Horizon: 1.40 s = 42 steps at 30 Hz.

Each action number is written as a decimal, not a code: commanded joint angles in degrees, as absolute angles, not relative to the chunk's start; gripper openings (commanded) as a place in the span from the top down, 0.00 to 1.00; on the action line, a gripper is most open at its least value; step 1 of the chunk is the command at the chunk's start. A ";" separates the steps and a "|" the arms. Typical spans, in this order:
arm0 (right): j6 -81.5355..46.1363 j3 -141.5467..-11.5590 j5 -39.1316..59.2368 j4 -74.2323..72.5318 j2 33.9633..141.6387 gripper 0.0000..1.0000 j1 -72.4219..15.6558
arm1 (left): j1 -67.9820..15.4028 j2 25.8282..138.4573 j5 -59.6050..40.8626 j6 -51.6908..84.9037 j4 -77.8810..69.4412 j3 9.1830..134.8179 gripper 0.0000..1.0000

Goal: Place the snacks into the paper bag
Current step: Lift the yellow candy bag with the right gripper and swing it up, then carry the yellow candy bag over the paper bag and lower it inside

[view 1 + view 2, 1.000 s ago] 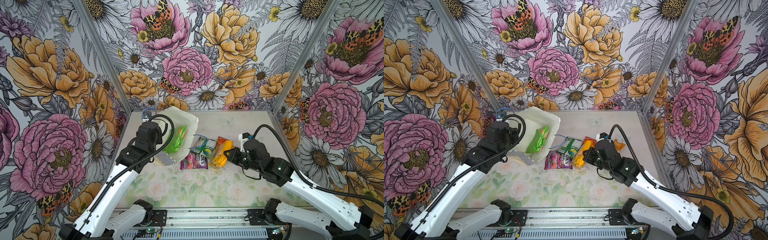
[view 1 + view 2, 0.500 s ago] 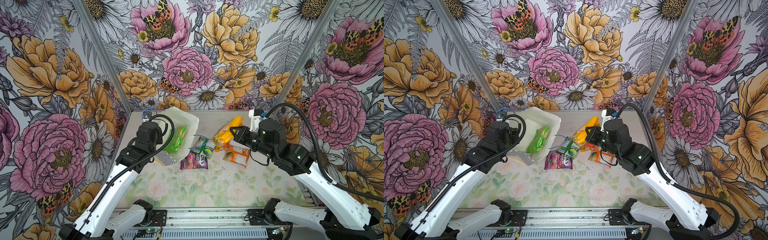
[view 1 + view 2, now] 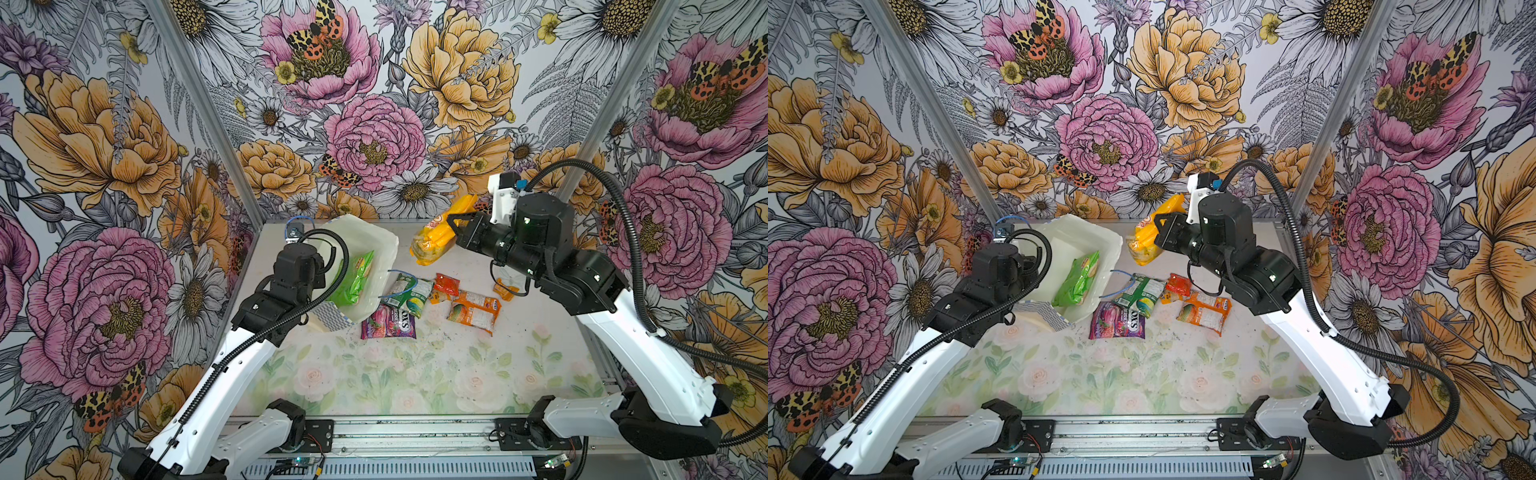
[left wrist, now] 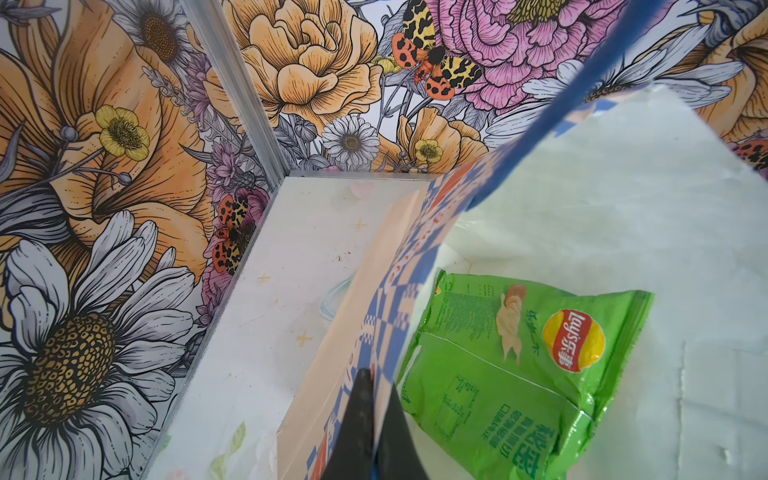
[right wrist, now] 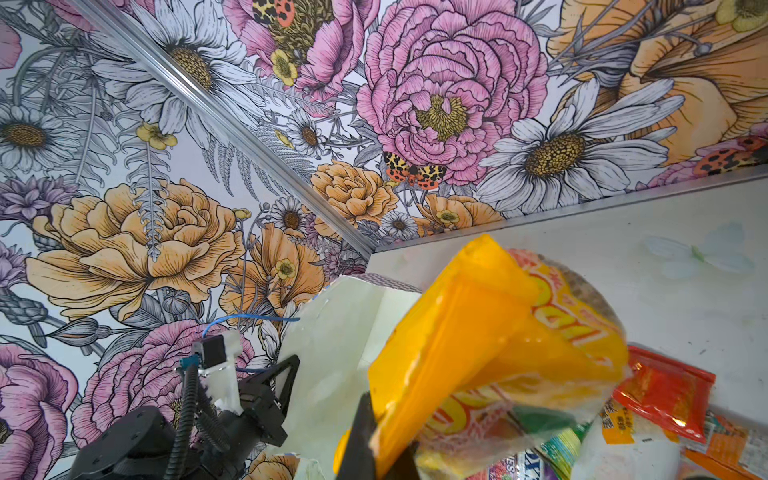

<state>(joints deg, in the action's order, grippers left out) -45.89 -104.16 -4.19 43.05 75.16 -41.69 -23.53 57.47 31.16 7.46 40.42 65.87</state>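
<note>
Presently: yellow-orange packet (image 3: 434,239) airborne, paper bag (image 3: 376,232) held open.
Left claw (image 4: 374,386) clamped on the paper bag's checkered wall; green Lay's packet (image 3: 358,278) already inside. Right claw (image 3: 454,228) clamped on the yellow-orange packet, raised just right of the bag's mouth. Recommend clearing the rim and blue cord handle (image 3: 398,272) before release. Smaller packets (image 3: 388,326) lie loose on the tabletop (image 3: 415,374).

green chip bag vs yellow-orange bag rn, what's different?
Colour: the green bag is bright green with a Lay's logo; the yellow-orange bag has red lettering.
Place: the green bag lies inside the paper bag; the yellow-orange bag is outside it, up off the table.
Grip: nothing holds the green bag; the right gripper is shut on the yellow-orange bag.
Both are large crinkly snack packets.
</note>
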 commanded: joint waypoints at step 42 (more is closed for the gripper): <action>-48.10 -118.53 13.26 21.35 103.89 1.00 -52.93 | -18.74 54.86 21.45 9.05 36.49 64.49 1.00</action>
<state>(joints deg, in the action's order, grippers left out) -47.99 -118.21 11.68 31.77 104.42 -52.93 -19.53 56.10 23.07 7.55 39.35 65.23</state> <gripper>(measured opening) 0.047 0.051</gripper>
